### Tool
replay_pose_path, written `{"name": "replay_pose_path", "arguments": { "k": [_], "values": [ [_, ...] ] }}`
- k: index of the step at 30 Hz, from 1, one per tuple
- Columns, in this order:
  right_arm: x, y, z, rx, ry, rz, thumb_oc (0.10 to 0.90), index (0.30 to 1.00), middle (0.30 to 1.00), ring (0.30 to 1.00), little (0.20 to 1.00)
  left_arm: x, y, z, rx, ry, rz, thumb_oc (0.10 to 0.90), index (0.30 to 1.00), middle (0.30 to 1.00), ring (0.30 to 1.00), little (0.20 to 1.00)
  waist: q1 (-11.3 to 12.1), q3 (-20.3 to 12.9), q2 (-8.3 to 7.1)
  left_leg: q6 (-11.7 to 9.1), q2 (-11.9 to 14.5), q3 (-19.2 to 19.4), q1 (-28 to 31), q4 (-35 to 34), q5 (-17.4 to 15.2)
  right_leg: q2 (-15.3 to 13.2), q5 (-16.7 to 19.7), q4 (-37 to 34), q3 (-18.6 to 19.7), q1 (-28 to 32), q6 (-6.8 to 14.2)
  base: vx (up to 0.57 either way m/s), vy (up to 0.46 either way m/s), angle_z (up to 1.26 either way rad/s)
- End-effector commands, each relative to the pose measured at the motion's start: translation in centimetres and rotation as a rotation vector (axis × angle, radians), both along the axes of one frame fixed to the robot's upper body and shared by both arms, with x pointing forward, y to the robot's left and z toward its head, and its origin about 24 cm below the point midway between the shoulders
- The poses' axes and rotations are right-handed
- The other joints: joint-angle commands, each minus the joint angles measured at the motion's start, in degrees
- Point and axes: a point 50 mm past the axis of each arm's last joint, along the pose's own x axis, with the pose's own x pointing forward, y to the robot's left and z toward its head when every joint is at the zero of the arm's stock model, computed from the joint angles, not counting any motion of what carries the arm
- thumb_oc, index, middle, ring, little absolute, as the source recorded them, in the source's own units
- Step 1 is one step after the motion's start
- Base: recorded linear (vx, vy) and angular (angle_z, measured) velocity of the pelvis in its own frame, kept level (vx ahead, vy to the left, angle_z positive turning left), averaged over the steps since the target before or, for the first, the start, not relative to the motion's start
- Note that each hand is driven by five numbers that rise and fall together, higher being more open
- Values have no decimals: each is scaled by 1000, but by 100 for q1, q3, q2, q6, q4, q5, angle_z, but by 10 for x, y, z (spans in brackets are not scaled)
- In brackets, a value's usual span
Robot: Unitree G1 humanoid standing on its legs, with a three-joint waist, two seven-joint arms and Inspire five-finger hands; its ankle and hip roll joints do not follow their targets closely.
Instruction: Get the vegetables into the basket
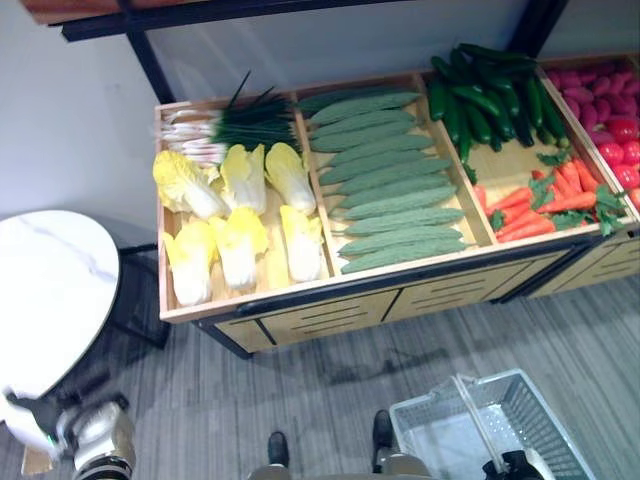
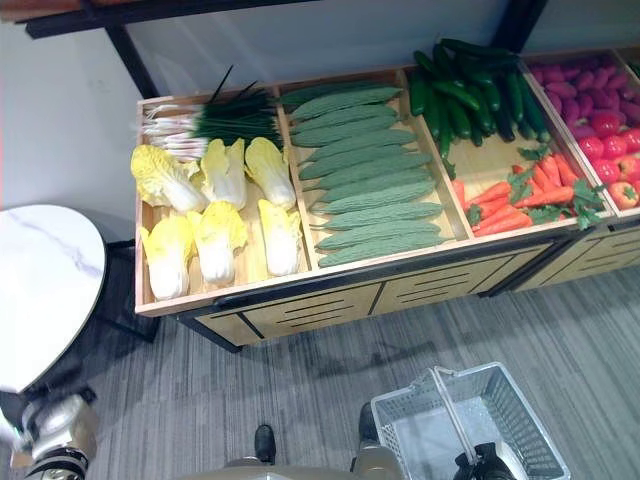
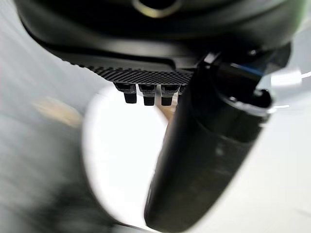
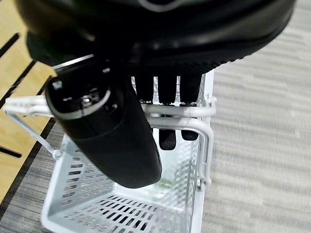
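**Basket in hand before a full produce stand**

The right robot hand [image 4: 146,97] has its fingers curled over the white handle [image 4: 177,121] of the plastic basket [image 1: 500,425], which hangs below the hand above the grey striped floor [image 1: 300,400]; the basket's inside looks bare. The left robot hand [image 3: 194,145] hangs low beside a round white marble table [image 1: 50,290], with short fingertips [image 3: 143,94] showing past the palm; whether they are straight or curled cannot be told, and nothing shows in its grasp.

Ahead of both hands, beyond the basket, stands a wooden display stand [image 1: 330,310] divided into compartments. Toward the left hand's side lie pale yellow napa cabbages [image 1: 230,220] with spring onions [image 1: 230,125] behind them. The middle compartment holds a stack of ridged green gourds [image 1: 385,185]. Toward the right hand's side, dark cucumbers [image 1: 490,95] lie behind carrots [image 1: 545,200], and red and pink produce [image 1: 610,110] sits in the far compartment.
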Motion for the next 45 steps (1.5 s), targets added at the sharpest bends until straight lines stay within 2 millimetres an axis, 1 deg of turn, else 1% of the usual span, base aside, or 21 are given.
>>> {"name": "replay_pose_path", "arguments": {
  "k": [1, 3, 4, 5, 6, 9, 12, 17, 19, 20, 26, 28, 34, 36, 37, 39, 40, 41, 43, 44, 45],
  "values": [
    [-1, -9, 4, -52, -15, -29, 400, 300, 300, 300, 300, 8, 14, 26, 216, 16, 104, 900, 1000, 1000, 1000, 1000, -95, 132, -260, -204, 7, -8, -236, -2, 178, -475, -137, 19, -23, 272, 549, 0, 0, 0],
    [0, -8, 4, -51, -6, -18, 400, 300, 300, 300, 300, 18, 6, 35, 254, -10, 77, 900, 1000, 1000, 1000, 1000, -123, 124, -281, -197, 6, 7, -221, -2, 166, -473, -137, 12, -1, 275, 546, 0, -2, -2],
    [2, -8, 4, -51, -9, -11, 400, 300, 300, 300, 300, 28, -4, 44, 271, -51, 17, 900, 1000, 1000, 1000, 1000, -149, 133, -288, -191, 4, 16, -222, -2, 163, -475, -132, 8, 8, 271, 546, 0, 0, 0],
    [2, -9, 4, -52, -9, -12, 400, 300, 300, 300, 300, 28, -5, 44, 271, -51, 16, 900, 1000, 1000, 1000, 1000, -139, 139, -284, -190, 3, 17, -219, -2, 162, -475, -132, 8, 10, 272, 547, 0, 0, 0],
    [5, -8, 4, -52, -7, 6, 400, 300, 300, 300, 300, 44, -27, 61, 281, -164, -114, 900, 1000, 1000, 1000, 1000, -173, 151, -278, -181, -2, 25, -225, -2, 163, -479, -121, 4, 26, 258, 542, 0, 0, 0],
    [12, -8, 5, -48, -11, 34, 400, 300, 300, 300, 300, 61, -61, 76, 266, -286, -339, 900, 1000, 1000, 1000, 1000, -225, 160, -270, -174, 1, 52, -228, -2, 160, -489, -102, 1, 51, 246, 544, 0, 0, 0],
    [21, -7, 6, -42, -26, 66, 400, 300, 300, 300, 300, 71, -77, 76, 213, -324, -450, 900, 1000, 1000, 1000, 1000, -282, 159, -271, -169, 13, 108, -201, -2, 153, -490, -97, 0, 115, 229, 542, -4, 10, -7],
    [35, -1, 7, -29, -55, 117, 400, 300, 300, 300, 300, 88, -111, 82, 154, -388, -645, 900, 1000, 1000, 1000, 1000, -364, 156, -280, -165, 40, 193, -160, -2, 138, -460, -98, 0, 212, 182, 528, -2, 0, -13],
    [39, 1, 7, -24, -63, 136, 400, 300, 300, 300, 300, 91, -119, 88, 167, -408, -685, 900, 1000, 1000, 1000, 1000, -397, 150, -284, -167, 54, 220, -158, -2, 136, -448, -94, 0, 254, 154, 523, -4, -5, -6],
    [39, 2, 7, -23, -63, 138, 400, 300, 300, 300, 300, 93, -122, 84, 146, -399, -699, 900, 1000, 1000, 1000, 1000, -407, 148, -289, -167, 66, 238, -156, -2, 139, -438, -93, 0, 270, 140, 519, 0, -7, -8],
    [42, 4, 7, -21, -72, 147, 400, 300, 300, 300, 300, 101, -135, 75, 84, -381, -740, 900, 1000, 1000, 1000, 1000, -481, 142, -319, -178, 119, 304, -142, -2, 144, -387, -105, 0, 345, 103, 499, 2, -15, -13],
    [38, 7, 5, -17, -68, 130, 400, 300, 300, 300, 300, 100, -133, 66, 70, -346, -679, 900, 1000, 1000, 1000, 1000, -494, 144, -354, -184, 153, 327, -137, -2, 142, -352, -116, 0, 363, 85, 493, 11, -40, -6],
    [34, 7, 3, -24, -61, 118, 400, 300, 300, 300, 300, 97, -127, 59, 96, -291, -615, 900, 1000, 1000, 1000, 1000, -484, 145, -387, -193, 173, 360, -133, -2, 142, -320, -117, 0, 388, 65, 485, 1, -8, -1],
    [34, 7, 3, -29, -58, 117, 400, 300, 300, 300, 300, 96, -120, 43, 108, -178, -577, 900, 1000, 1000, 1000, 1000, -483, 145, -391, -196, 190, 374, -135, -2, 148, -312, -117, 0, 393, 49, 482, 0, 0, 0],
    [34, 7, 3, -29, -58, 116, 400, 300, 300, 300, 300, 96, -120, 43, 108, -178, -576, 900, 1000, 1000, 1000, 1000, -482, 145, -392, -196, 190, 374, -136, -2, 148, -312, -117, 0, 393, 48, 482, 0, 0, 0],
    [36, 10, 3, -24, -65, 131, 400, 300, 300, 300, 300, 96, -118, 35, 119, -119, -566, 900, 1000, 1000, 1000, 1000, -504, 154, -397, -199, 193, 393, -139, -2, 149, -307, -105, 0, 406, 36, 479, 0, 0, 0],
    [37, 10, 3, -27, -62, 139, 400, 300, 300, 300, 300, 98, -118, 27, 139, -51, -561, 900, 1000, 1000, 1000, 1000, -517, 156, -403, -202, 199, 402, -139, -2, 146, -299, -101, 0, 414, 25, 478, 0, 0, 0],
    [37, 10, 3, -27, -62, 139, 400, 300, 300, 300, 300, 98, -118, 27, 139, -52, -561, 900, 1000, 1000, 1000, 1000, -514, 157, -404, -202, 199, 404, -139, -2, 146, -299, -101, 0, 416, 24, 478, 0, 0, 0],
    [37, 11, 3, -27, -62, 142, 400, 300, 300, 300, 300, 99, -115, 18, 148, 22, -543, 900, 1000, 1000, 1000, 1000, -532, 156, -413, -202, 208, 415, -139, -2, 150, -289, -90, 0, 428, 9, 478, -1, -5, -4],
    [37, 11, 2, -28, -59, 145, 400, 300, 300, 300, 300, 100, -115, 19, 166, 31, -538, 900, 1000, 1000, 1000, 1000, -536, 155, -418, -203, 211, 418, -143, -2, 147, -286, -90, 0, 435, 0, 478, -6, -2, -4],
    [38, 12, 2, -28, -59, 149, 400, 300, 300, 300, 300, 100, -112, 9, 162, 96, -524, 900, 1000, 1000, 1000, 1000, -555, 145, -427, -205, 220, 434, -151, -2, 152, -280, -86, 0, 447, -13, 476, 0, 0, 0]
  ]
}}
